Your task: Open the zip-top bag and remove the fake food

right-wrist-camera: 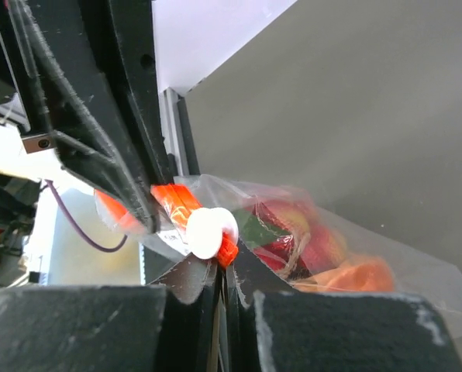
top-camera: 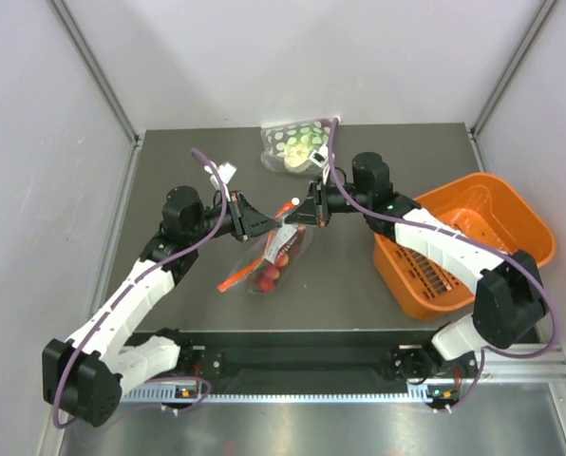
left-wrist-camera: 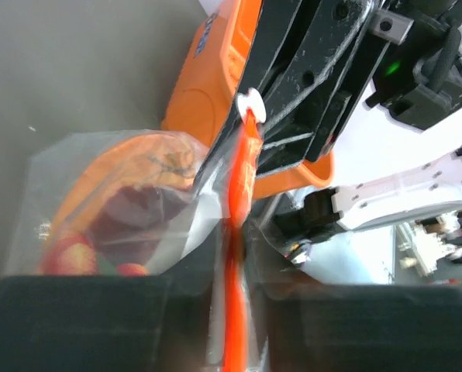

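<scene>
The clear zip-top bag [top-camera: 275, 255] is held between my two grippers above the middle of the table, hanging down toward the mat. My left gripper [top-camera: 255, 221] is slightly open around its red-orange zip strip [left-wrist-camera: 243, 174], which runs between the fingers. My right gripper [top-camera: 307, 212] is shut on the bag's edge just under the white slider [right-wrist-camera: 212, 231], which also shows in the left wrist view [left-wrist-camera: 250, 103]. The fake food [right-wrist-camera: 297, 236], red berry-like pieces with green leaves and a dark reddish piece, lies inside the bag [left-wrist-camera: 99, 232]. The two grippers almost touch.
An orange basket [top-camera: 492, 204] stands at the right of the table. A second bag with green-and-white spotted contents [top-camera: 294, 142] lies at the far edge, just behind my right gripper. Grey walls close in on the left, the right and the back.
</scene>
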Robot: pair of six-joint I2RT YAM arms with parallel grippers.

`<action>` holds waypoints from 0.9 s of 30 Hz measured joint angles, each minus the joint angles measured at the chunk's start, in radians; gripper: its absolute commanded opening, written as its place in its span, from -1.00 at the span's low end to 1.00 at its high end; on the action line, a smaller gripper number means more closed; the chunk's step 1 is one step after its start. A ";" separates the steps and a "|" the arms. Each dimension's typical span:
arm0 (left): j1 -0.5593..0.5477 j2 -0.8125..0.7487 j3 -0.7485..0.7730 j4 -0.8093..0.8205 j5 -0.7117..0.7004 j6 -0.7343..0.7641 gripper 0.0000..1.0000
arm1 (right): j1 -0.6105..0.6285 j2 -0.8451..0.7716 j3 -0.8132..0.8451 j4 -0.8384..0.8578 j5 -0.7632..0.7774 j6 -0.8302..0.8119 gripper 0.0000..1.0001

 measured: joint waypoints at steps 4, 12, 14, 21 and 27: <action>-0.001 -0.004 0.056 -0.070 0.002 0.044 0.41 | 0.001 -0.037 0.001 -0.035 0.038 -0.026 -1.00; -0.001 0.093 0.250 -0.034 0.013 0.061 0.48 | 0.005 -0.089 0.010 -0.121 0.045 -0.068 -1.00; -0.001 0.146 0.278 -0.014 0.032 0.060 0.49 | 0.012 -0.093 0.010 -0.135 0.046 -0.071 -1.00; -0.001 0.325 0.307 -0.001 0.124 0.055 0.41 | 0.026 -0.102 0.010 -0.150 0.047 -0.076 -1.00; -0.001 0.353 0.323 0.001 0.187 0.043 0.36 | 0.027 -0.102 0.010 -0.161 0.049 -0.078 -1.00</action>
